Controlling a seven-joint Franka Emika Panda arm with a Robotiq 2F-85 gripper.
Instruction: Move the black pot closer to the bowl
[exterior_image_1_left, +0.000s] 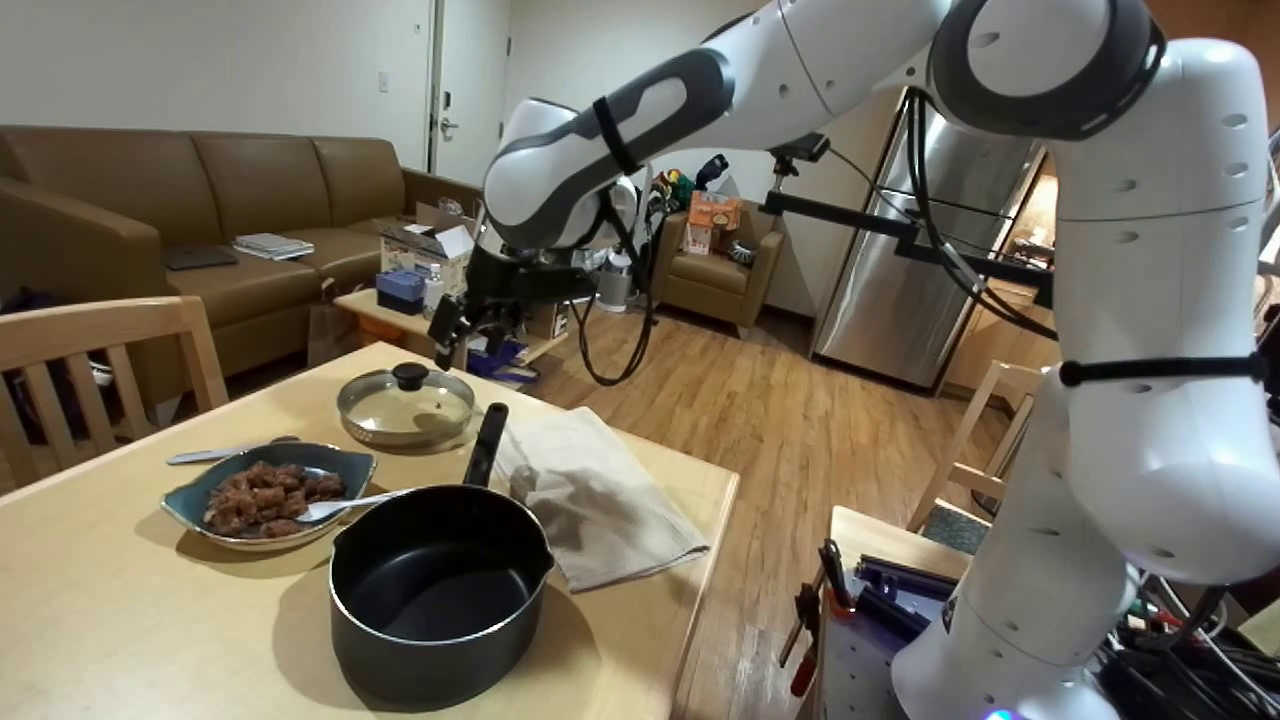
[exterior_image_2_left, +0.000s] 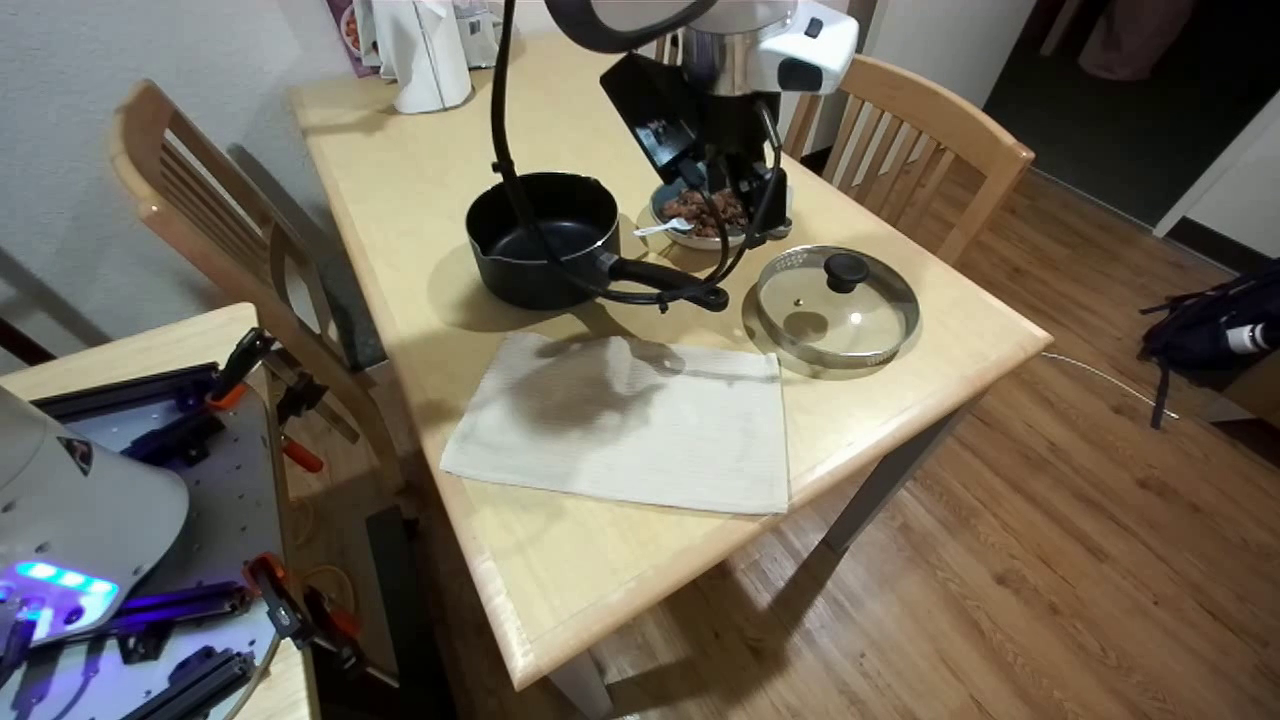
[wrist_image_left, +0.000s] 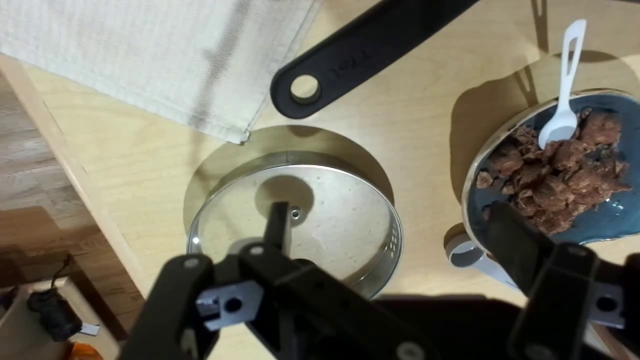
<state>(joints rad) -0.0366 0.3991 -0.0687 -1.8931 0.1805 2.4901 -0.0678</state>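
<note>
Spread wide apart, the fingers (wrist_image_left: 517, 243) of my gripper (wrist_image_left: 391, 220) loom nearest in the wrist view, hanging above the wooden table (exterior_image_2_left: 560, 570) and gripping nothing; one shows against the glass lid (exterior_image_2_left: 838, 310), the other against the blue bowl (wrist_image_left: 607, 220). Past them I can read T-fal on the long handle (wrist_image_left: 370, 55) of the black saucepan (exterior_image_1_left: 450, 650). That saucepan stands upright on the table, near the bowl but apart from it, dark inside facing up, handle ending between the lid and a cream cloth (exterior_image_2_left: 650, 435). Brown, meat-like chunks (wrist_image_left: 555, 185) fill part of the bowl, with a white plastic spoon (wrist_image_left: 560, 122) resting in them; a measuring spoon (wrist_image_left: 481, 261) lies just beside the bowl. Farther off, in an exterior view, an orange box (exterior_image_1_left: 714, 211) on an armchair (exterior_image_1_left: 705, 285) carries print too small for me to make out.
</note>
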